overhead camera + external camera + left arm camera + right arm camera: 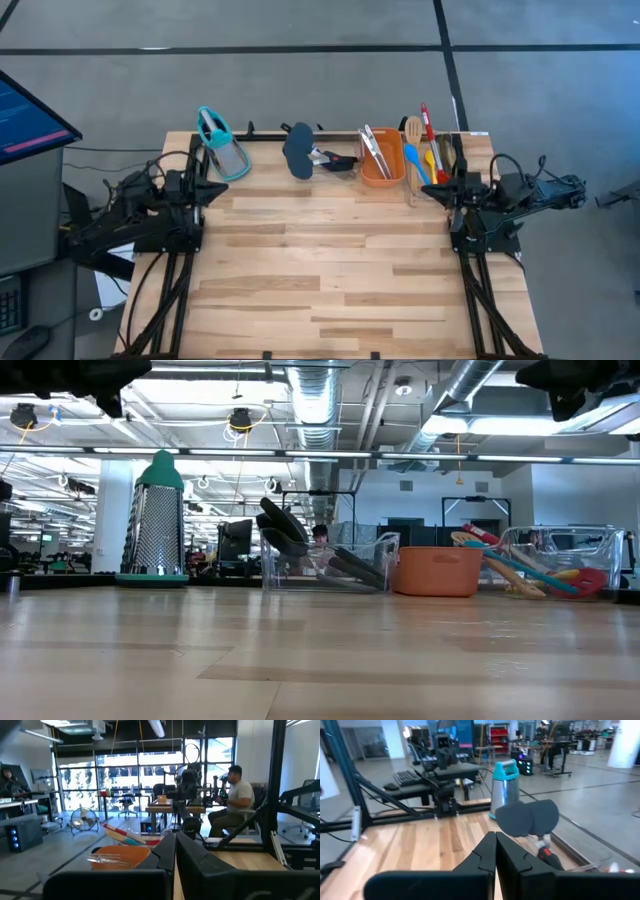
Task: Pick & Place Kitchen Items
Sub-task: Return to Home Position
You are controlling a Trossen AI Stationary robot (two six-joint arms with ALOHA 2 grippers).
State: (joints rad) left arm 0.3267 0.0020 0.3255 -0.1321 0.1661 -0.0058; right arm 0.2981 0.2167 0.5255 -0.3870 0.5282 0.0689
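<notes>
Two dark arms sit folded at opposite ends of a pale, plank-built wooden tabletop [330, 270], and everything on it is lined up along the far edge. From the left arm's side these are:

- an upright metal grater with a teal handle [225, 152];
- a clear plastic tray [380, 550] holding a black spatula [298, 150];
- an orange rectangular tub [380, 175] with silver tongs [374, 150] lying in it;
- a second clear tray [600, 540].

That second tray holds a wooden slotted spoon [412, 130], a red steel-handled spoon [426, 125], a small blue spoon [411, 155] and a small yellow spoon [430, 160].

Around the tabletop is grey floor crossed by dark lines, with a lit monitor [30, 120] at the left arm's side.

The left end effector [175, 837] is raised above the tabletop, its fingers pressed together with nothing between them. The right end effector [496, 837] is held the same way, narrow and empty.

The low view shows the ceiling, with silver ducts [315, 400] and hanging lights over an open workshop. It also shows the utensils leaning inside the see-through tray walls.

The left wrist view alone shows tall windows, a floor fan [85, 820] and a seated person [237, 795] at a desk beyond the right arm. The right wrist view looks the other way, past the grater and spatula, to a keyboard [407, 777] on a stand behind the left arm.
</notes>
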